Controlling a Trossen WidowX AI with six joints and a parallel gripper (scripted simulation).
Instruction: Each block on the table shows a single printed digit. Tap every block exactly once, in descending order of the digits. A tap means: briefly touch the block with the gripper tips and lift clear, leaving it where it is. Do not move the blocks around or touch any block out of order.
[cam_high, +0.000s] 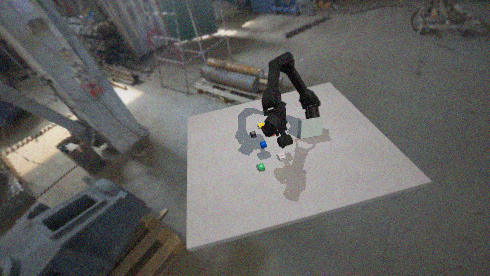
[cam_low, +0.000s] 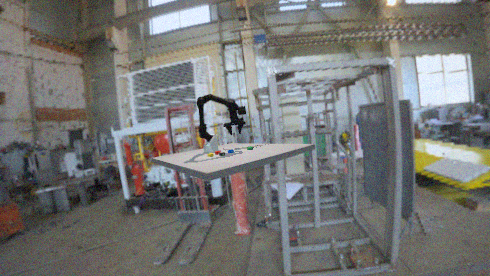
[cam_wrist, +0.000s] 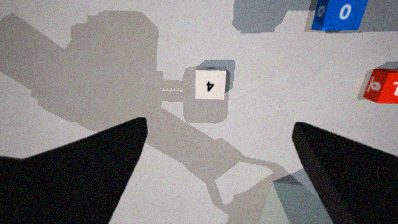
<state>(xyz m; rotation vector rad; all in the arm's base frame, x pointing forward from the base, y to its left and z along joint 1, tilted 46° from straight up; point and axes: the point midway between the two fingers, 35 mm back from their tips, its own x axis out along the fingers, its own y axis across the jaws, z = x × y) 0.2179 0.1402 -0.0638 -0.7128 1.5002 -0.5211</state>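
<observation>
My gripper (cam_high: 285, 144) (cam_low: 235, 131) (cam_wrist: 218, 127) is open and empty, high above the table. In the wrist view the white block (cam_wrist: 210, 85) (cam_high: 281, 157) lies ahead between the fingers' lines, its 4 upside down. The blue block (cam_wrist: 342, 14) (cam_high: 263, 144) (cam_low: 230, 151) shows 0. The red block (cam_wrist: 384, 86) (cam_low: 218, 152) is cut off at the right edge; its side digit is unclear. The green block (cam_high: 261, 167) (cam_low: 250, 148), yellow block (cam_high: 260, 125) (cam_low: 211, 155) and black block (cam_high: 253, 134) are outside the wrist view, their digits unreadable.
The table (cam_high: 220, 215) (cam_low: 195, 171) carries the arm's pale base (cam_high: 312, 129) at the back. The arm fully hides the red block in the top view. Shadows of the arm fall around the white block.
</observation>
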